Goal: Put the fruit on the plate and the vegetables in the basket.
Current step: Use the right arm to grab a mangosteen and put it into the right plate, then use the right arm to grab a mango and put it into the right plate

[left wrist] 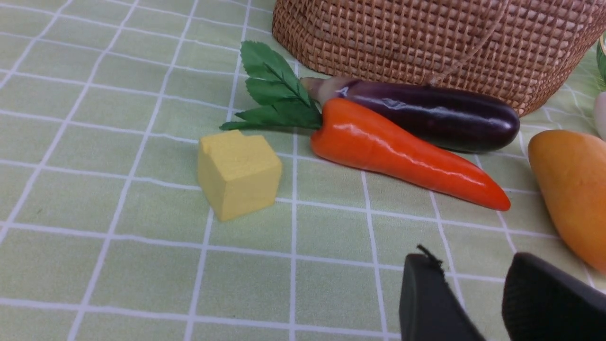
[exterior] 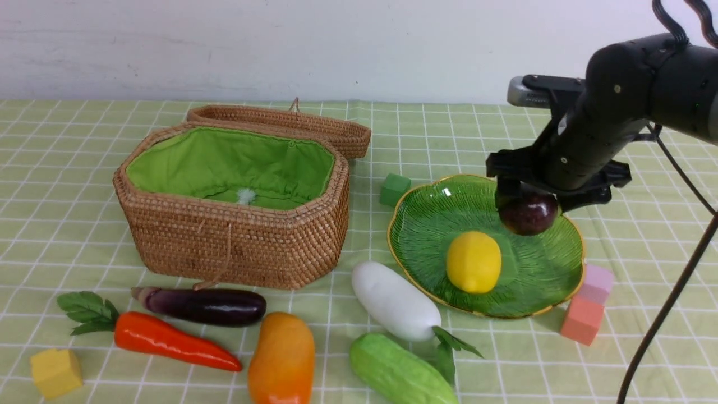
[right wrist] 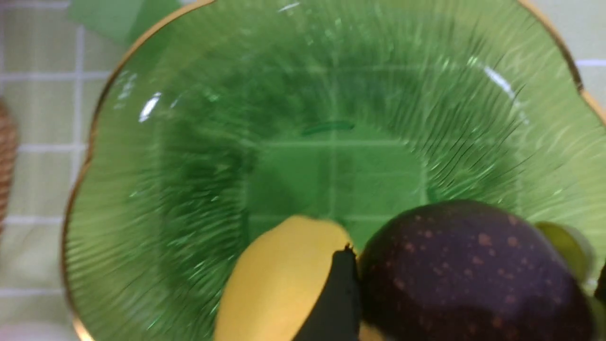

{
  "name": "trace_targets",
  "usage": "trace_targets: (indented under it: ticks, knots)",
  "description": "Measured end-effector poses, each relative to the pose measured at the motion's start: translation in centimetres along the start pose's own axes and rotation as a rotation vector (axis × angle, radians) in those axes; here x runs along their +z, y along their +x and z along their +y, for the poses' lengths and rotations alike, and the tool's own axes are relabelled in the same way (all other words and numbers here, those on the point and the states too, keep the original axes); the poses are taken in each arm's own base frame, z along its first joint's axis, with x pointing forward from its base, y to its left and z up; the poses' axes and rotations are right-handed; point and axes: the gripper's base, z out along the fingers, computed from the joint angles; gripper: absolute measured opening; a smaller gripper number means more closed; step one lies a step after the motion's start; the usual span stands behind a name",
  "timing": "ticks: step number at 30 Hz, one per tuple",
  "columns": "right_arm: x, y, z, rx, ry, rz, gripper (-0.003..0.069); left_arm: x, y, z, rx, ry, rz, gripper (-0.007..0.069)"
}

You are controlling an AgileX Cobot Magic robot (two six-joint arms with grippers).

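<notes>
The right claw (exterior: pixel 526 199) hangs over the far side of the plate (exterior: pixel 426 230) with the dark purple fruit (exterior: pixel 528 216) between its wide-set jaws. One finger (right wrist: pixel 338 298) lies against it, but gripped or loose, I cannot tell. The lemon (exterior: pixel 473 262) lies on the plate just beside the fruit.

The left claw (left wrist: pixel 473 284) is part open and holds nothing, low over the worktop (left wrist: pixel 118 142) near the mango (exterior: pixel 281 359). The carrot (exterior: pixel 168 339), eggplant (exterior: pixel 207 306), radish (exterior: pixel 395 300) and cucumber (exterior: pixel 398 370) lie on the worktop, all outside the open basket (exterior: pixel 235 247).
</notes>
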Motion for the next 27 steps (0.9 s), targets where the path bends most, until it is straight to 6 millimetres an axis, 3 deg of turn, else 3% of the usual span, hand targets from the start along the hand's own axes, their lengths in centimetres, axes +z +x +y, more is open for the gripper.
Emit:
trace_targets:
  ticks: [10, 14, 17, 24, 27]
  knots:
    - [0.3, -0.2, -1.0, 0.011, 0.023, 0.011, 0.0672, 0.0, 0.0, 0.0, 0.0, 0.0, 0.0, 0.0238]
    - [0.1, 0.4, -0.9, -0.016, 0.003, 0.075, 0.0619, 0.0, 0.0, 0.0, 0.0, 0.0, 0.0, 0.0238]
    - [-0.6, 0.8, 0.0, -0.081, -0.077, 0.105, 0.053, 0.0, 0.0, 0.0, 0.0, 0.0, 0.0, 0.0238]
    - [-4.3, 2.6, 6.7, -0.211, -0.436, 0.101, 0.0113, 0.0, 0.0, 0.0, 0.0, 0.0, 0.0, 0.0238]
    - [-4.8, 4.0, 9.3, -0.265, -0.475, 0.123, 0.0048, 0.0, 0.0, 0.0, 0.0, 0.0, 0.0, 0.0238]
